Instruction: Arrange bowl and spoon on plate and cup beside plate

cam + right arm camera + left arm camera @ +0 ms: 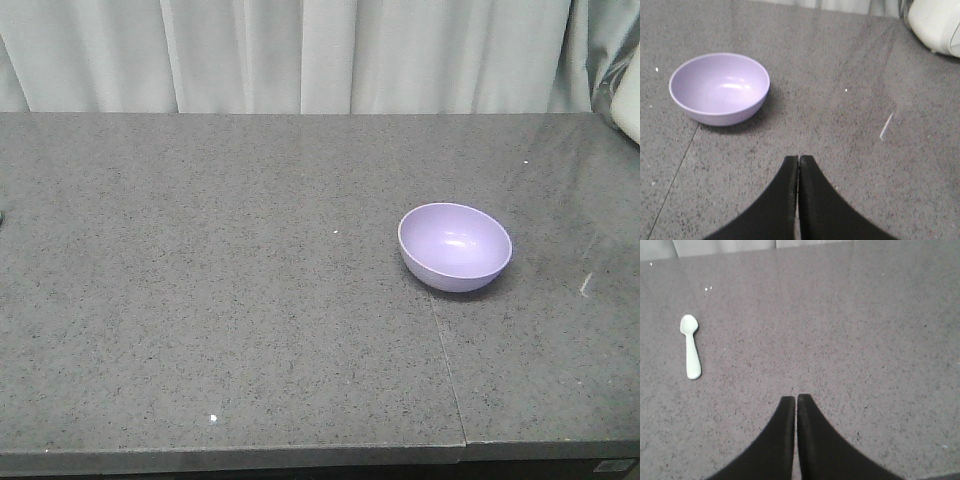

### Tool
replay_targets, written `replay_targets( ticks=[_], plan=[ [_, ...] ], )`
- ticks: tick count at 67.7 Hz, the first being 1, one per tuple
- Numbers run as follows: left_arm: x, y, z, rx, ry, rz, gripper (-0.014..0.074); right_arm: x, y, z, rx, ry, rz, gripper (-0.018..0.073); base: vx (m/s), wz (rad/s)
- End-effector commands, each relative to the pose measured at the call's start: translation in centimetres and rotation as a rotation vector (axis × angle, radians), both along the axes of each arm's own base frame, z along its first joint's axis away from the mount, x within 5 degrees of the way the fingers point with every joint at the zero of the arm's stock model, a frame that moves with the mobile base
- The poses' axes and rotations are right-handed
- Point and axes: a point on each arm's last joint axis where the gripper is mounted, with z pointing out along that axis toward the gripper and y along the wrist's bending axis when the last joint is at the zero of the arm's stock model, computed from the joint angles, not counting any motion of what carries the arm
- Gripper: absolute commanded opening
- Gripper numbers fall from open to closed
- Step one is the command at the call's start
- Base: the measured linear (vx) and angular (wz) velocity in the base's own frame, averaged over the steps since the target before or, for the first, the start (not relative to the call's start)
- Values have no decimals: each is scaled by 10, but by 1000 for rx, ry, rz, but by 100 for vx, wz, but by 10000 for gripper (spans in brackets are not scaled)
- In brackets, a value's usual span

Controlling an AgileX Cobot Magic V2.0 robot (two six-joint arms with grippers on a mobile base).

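Note:
A lavender bowl [455, 245] stands upright and empty on the grey speckled table, right of centre; the right wrist view has the bowl [720, 88] up and to the left. My right gripper [798, 157] is shut with nothing in it, well short of the bowl. In the left wrist view a pale mint spoon [690, 346] lies flat on the table at the left, its oval end pointing away. My left gripper [795, 397] is shut and empty, off to the spoon's right. The plate and the cup are out of view. Neither gripper shows in the front view.
A seam [448, 360] runs from under the bowl to the table's front edge. A white rounded object [935, 25] sits at the table's far right corner. Pale curtains [300, 55] hang behind the table's back edge.

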Motion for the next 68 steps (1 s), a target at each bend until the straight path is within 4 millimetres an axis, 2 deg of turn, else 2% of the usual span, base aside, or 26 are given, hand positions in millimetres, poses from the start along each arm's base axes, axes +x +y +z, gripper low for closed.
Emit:
replay_targets(
  ticks=[1, 7, 13, 29, 35, 40, 47, 61, 68],
  plan=[
    [2, 0, 11, -8, -54, 1, -6, 7, -1, 7, -9, -4, -1, -1, 0, 0],
    [3, 0, 12, -9, -60, 2, 6, 9, -1, 0, -11, 74, -4, 19, 0, 0],
    [3, 0, 12, -9, -61, 2, 54, 9, -1, -6, -13, 142, -7, 83, 0, 0],
    [5, 0, 12, -13, -88, 3, 348, 9, -1, -11, -14, 196, -10, 413, 0, 0],
    [8, -1, 10, -31, -63, 14, 438, 9, -1, -11, -13, 196, -9, 494, 0, 0],
    [20, 0, 5, -29, -7, 31, 477, 9, -1, -11, -12, 197, -9, 524, 0, 0],
    [41, 3, 3, 10, 75, 76, 481, 8, -1, -11, -12, 203, -10, 527, 0, 0],
    [99, 12, 10, 110, 227, 165, 481, 8, -1, -11, -12, 204, -10, 527, 0, 0],
    [128, 24, 14, 117, 291, 223, 481, 8, -1, -11, -12, 204, -10, 527, 0, 0]
  ],
)
